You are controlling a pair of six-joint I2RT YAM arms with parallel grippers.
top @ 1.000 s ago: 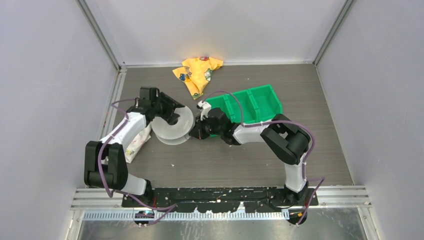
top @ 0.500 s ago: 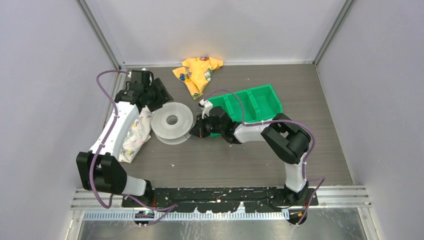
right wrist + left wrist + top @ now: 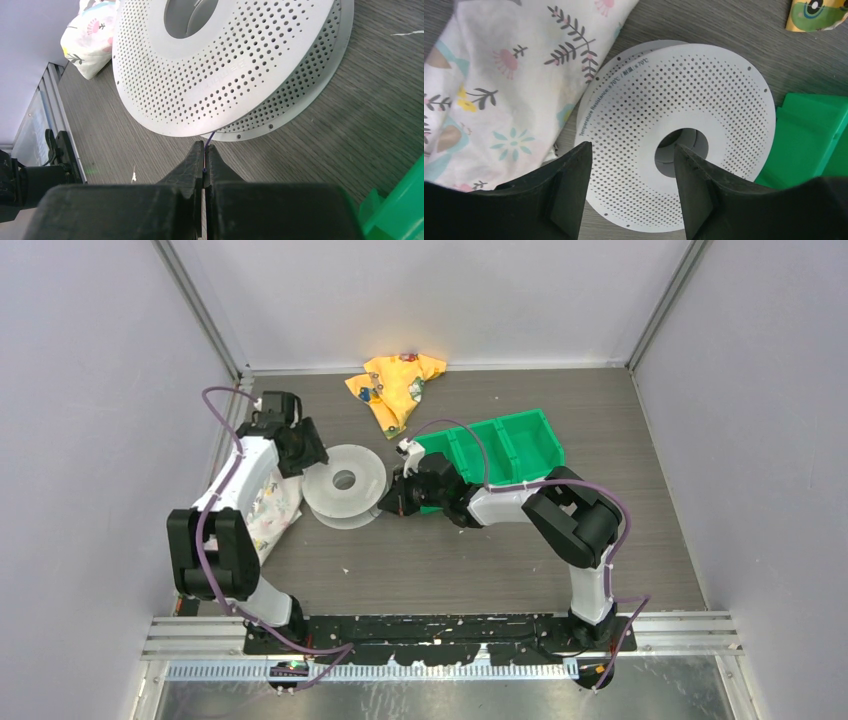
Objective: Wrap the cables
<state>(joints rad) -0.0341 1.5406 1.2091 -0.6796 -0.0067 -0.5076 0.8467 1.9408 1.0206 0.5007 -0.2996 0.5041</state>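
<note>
Spool (image 3: 344,484), pale, both flanges perforated, lies flat on the table (image 3: 450,560) with its round centre hole facing up.

Right gripper (image 3: 205,150) sits low, just beside the spool's rim, on the side facing the green bin (image 3: 500,445). Its fingers are pressed together on the cable (image 3: 209,139), a very thin dark strand. The strand runs a short way from the fingertips to the spool's edge and goes in between the two flanges. How much cable is wound on the spool's core cannot be told. No other loops are visible beside the spool in any view.

Left gripper (image 3: 631,150) hangs over the opposite side of the spool, fingers spread wide with nothing between them. In the wrist view the spool's top flange fills the gap between them. Contact with the flange cannot be told.

Floral cloth (image 3: 499,80), white, lies against the spool's rim beneath the left arm. Yellow cloth (image 3: 395,385) is crumpled beyond the spool near the back wall, apart from it. The green bin stands just behind the right gripper, close to the spool.
</note>
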